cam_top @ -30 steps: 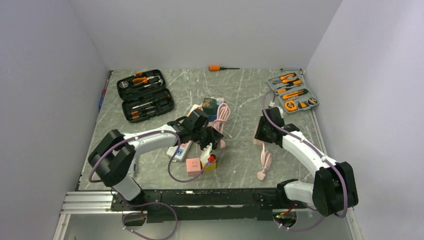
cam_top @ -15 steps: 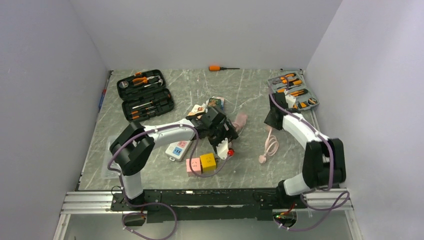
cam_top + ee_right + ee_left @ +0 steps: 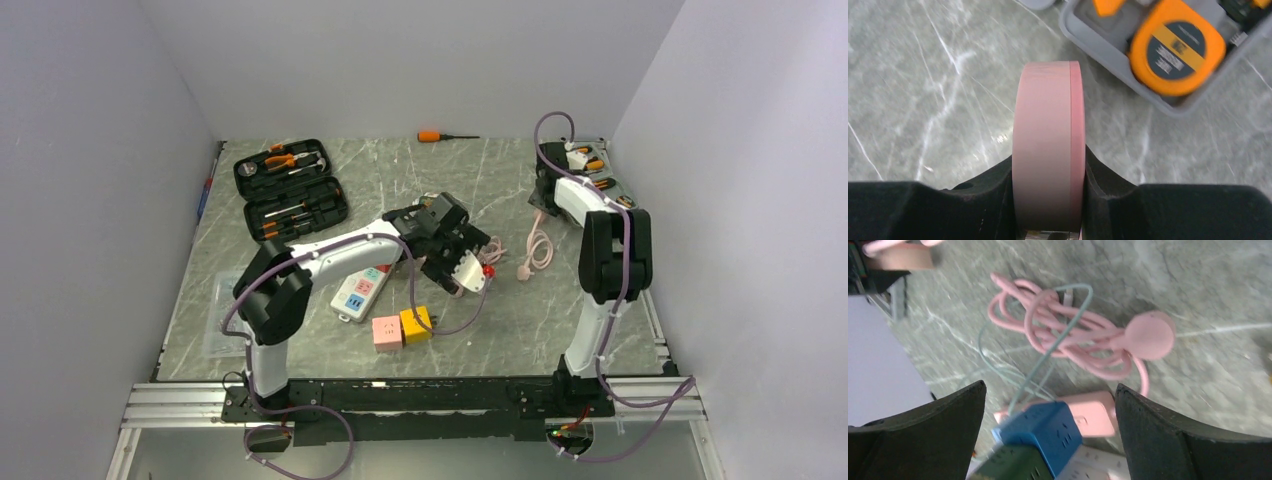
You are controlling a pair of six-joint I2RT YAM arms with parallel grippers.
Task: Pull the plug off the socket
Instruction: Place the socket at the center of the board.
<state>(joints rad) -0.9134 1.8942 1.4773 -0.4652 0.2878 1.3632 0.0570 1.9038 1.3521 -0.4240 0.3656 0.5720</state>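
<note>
A round pink plug [image 3: 1149,335] [image 3: 522,270] lies on the table at one end of a coiled pink cord [image 3: 1048,325] [image 3: 538,250], plugged into nothing. My left gripper [image 3: 1050,390] [image 3: 478,262] hangs open above a blue cube socket [image 3: 1048,427], which sits beside a green cube [image 3: 1008,465] and a flat pink socket block [image 3: 1093,412]; nothing is between its fingers. Far right, my right gripper [image 3: 1048,165] [image 3: 545,200] is shut on a thick pink block [image 3: 1048,145], held off the table next to the grey tool case [image 3: 1083,30].
A white power strip [image 3: 360,292] and pink [image 3: 386,332] and yellow [image 3: 416,322] cube sockets lie in front of the left arm. An open black tool case [image 3: 290,190] sits at the back left, an orange screwdriver [image 3: 440,135] by the back wall, and an orange tape measure [image 3: 1175,47] in the grey case.
My left gripper has opened while its arm swung right and away from me. My right arm has carried the pink block to the far right corner, dragging the pink cord and plug along.
</note>
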